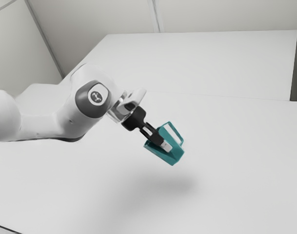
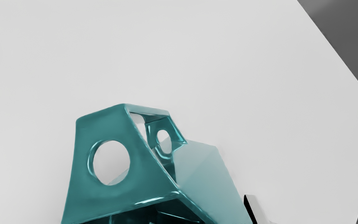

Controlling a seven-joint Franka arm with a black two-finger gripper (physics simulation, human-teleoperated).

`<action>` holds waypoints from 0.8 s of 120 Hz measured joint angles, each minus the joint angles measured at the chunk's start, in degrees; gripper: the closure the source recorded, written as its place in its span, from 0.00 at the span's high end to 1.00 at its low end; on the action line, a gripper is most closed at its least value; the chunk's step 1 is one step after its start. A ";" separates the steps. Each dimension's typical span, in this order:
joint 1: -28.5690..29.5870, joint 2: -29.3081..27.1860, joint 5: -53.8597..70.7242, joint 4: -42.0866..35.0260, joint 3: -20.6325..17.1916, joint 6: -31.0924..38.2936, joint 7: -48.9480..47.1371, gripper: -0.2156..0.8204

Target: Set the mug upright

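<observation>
Mug (image 1: 174,156) tilted, held above table (image 1: 236,146), right of arm in exterior view, handle (image 1: 182,140) on far side. Gripper (image 1: 166,146) clamped on mug; one finger partly hidden by it. Mug interior dark, partly cut off in wrist view; contents can't be made out.

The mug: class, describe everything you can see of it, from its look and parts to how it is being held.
The mug is teal and angular, with flat faces, one paler in the wrist view, and crisp edges. Its glossy surface looks like glazed ceramic or plastic. The broad, squared handle has round holes through it, and a dark hollow shows beside it. Tilted rather than upright, the mug is held by the gripper above the white table, over a soft shadow.
</observation>
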 joint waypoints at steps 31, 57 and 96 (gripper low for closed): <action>4.17 -2.88 27.78 -1.07 1.67 -1.87 -10.52 0.07; 8.02 -1.73 41.12 -1.20 2.61 -3.25 -17.19 0.07; 12.36 2.89 50.38 -1.30 2.06 0.62 -23.50 0.07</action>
